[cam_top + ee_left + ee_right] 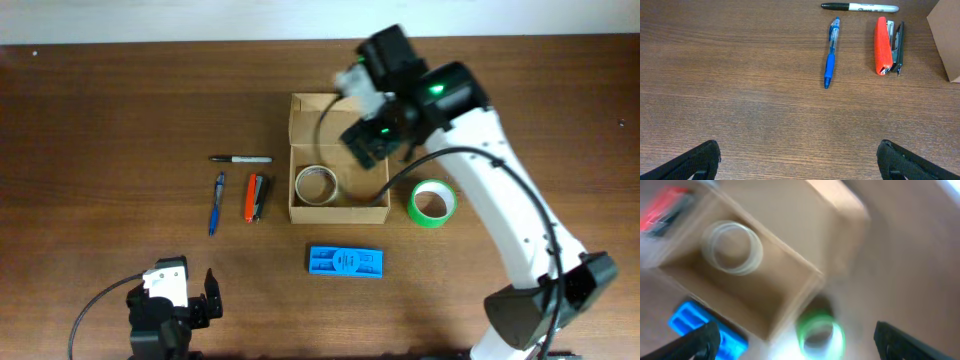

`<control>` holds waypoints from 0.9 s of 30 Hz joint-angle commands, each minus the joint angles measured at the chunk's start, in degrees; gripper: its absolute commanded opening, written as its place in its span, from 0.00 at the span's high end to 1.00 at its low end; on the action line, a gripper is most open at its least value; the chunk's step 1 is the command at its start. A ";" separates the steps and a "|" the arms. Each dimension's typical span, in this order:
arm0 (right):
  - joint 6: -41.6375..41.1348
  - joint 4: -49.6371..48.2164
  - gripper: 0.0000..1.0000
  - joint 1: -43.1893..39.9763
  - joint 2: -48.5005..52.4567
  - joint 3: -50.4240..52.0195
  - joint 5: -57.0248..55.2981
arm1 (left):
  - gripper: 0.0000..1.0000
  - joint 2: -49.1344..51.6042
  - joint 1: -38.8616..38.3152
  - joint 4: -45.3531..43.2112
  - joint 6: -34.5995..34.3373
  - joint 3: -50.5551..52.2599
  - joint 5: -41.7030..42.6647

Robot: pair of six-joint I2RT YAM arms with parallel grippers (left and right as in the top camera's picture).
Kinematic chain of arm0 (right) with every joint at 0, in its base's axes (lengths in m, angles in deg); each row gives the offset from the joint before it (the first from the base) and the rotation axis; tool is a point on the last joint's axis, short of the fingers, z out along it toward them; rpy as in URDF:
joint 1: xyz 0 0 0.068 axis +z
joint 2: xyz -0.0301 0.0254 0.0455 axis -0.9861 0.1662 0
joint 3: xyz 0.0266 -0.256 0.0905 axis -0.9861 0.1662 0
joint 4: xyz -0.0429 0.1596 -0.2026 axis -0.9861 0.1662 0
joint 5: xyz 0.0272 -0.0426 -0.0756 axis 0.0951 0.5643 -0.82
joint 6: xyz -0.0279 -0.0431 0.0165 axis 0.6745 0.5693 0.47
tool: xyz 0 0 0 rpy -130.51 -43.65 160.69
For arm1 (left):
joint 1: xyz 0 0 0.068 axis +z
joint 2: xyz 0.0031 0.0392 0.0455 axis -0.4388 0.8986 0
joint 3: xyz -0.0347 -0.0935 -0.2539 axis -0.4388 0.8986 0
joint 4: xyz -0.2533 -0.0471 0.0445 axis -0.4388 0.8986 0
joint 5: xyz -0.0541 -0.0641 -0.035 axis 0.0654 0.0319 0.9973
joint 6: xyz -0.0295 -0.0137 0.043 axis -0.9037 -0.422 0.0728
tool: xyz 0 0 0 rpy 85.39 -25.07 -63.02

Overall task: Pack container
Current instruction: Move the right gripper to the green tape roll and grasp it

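The tan cardboard container [340,212] sits open at the table's middle, with a clear tape roll [316,185] inside at its front left. It also shows, blurred, in the right wrist view [790,287] with the clear tape roll [733,247] in it. My right gripper [375,140] hangs above the container's right part, open and empty, its fingers wide apart [795,340]. A green tape roll [432,203] lies just right of the container, blurred in the right wrist view [820,330]. My left gripper [195,305] is open and empty at the front left [799,160].
A black marker [241,159], a blue pen [216,203] and an orange stapler [254,197] lie left of the container; they show in the left wrist view: marker [860,7], pen [831,54], stapler [883,46]. A flat blue case [346,263] lies in front of the container.
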 commanded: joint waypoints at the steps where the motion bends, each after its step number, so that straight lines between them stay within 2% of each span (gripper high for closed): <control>1: -30.80 6.16 0.01 -7.19 0.04 -0.24 -10.40 | 0.00 -0.50 0.31 0.02 0.90 0.39 0.20; 3: -34.25 9.22 0.01 -10.73 0.15 -0.07 -8.83 | 0.00 -0.50 0.31 0.02 0.90 0.39 0.20; 12: -34.27 10.75 0.01 -23.54 0.15 7.80 -2.75 | 0.00 -0.50 0.31 0.02 0.90 0.39 0.20; 22: -35.82 -6.25 0.00 -25.99 0.15 33.00 3.26 | 0.00 -0.50 0.31 0.02 0.90 0.39 0.20; 27: -35.78 -14.82 0.02 -26.10 0.15 41.31 6.60 | 0.00 -0.50 0.31 0.02 0.90 0.39 0.20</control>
